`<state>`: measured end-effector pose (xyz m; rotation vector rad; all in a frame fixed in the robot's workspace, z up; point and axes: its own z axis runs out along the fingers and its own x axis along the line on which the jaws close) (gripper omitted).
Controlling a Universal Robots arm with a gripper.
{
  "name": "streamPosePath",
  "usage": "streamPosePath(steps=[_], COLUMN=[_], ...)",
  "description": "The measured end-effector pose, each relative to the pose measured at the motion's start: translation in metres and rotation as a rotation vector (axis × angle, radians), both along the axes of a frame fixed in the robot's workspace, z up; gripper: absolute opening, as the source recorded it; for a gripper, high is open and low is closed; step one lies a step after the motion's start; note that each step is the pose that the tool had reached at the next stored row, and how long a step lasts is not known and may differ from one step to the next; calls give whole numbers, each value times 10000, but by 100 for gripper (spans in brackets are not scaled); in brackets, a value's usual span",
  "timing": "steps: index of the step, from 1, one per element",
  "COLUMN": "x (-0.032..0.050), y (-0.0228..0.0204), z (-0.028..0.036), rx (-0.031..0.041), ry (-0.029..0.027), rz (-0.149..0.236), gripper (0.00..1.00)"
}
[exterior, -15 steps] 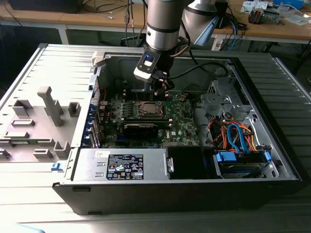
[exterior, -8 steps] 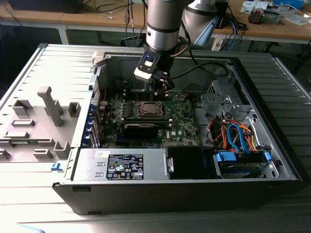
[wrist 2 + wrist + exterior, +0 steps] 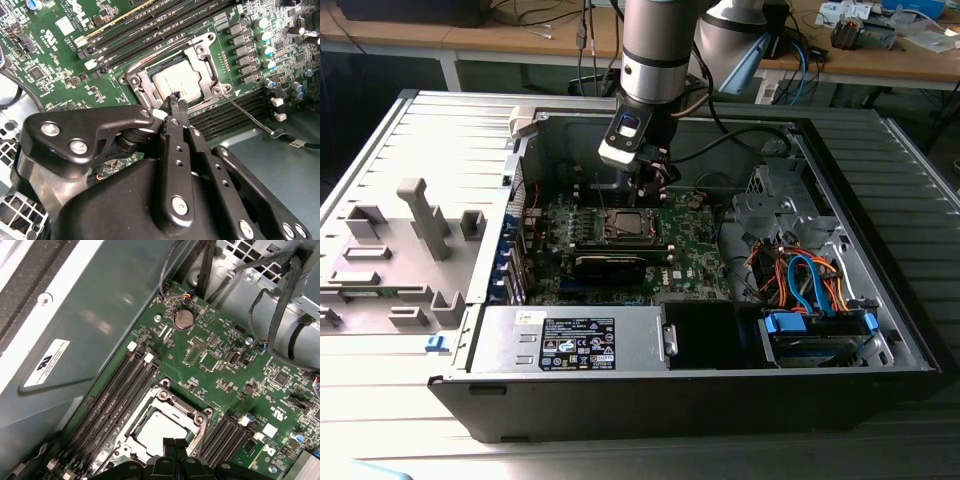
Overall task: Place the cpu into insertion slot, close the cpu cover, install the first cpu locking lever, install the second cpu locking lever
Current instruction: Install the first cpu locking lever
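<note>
Above the cpu [image 3: 176, 80], the closed end effector [image 3: 175, 99] hovers.

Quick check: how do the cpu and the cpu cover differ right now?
The cpu is a solid pale silver square; the cpu cover is a darker frame with an open window. The cpu cover is larger and rings the cpu, which shows through that window. Both are square, metal and lie flat.

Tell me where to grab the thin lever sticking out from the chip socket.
Grip the lever at its hooked free end, probably from above, straddling the rod crosswise. It is a thin wire slanting away from the socket corner over the memory slots, and the hook gives the clearest hold.
</note>
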<state>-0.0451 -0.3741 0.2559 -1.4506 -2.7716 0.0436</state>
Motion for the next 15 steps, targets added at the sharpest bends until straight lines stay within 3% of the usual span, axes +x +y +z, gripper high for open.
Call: streamPosePath(steps=[15], x=[0], y=[0], z=[0], rx=[0], ry=[0], rz=[344], gripper=[11])
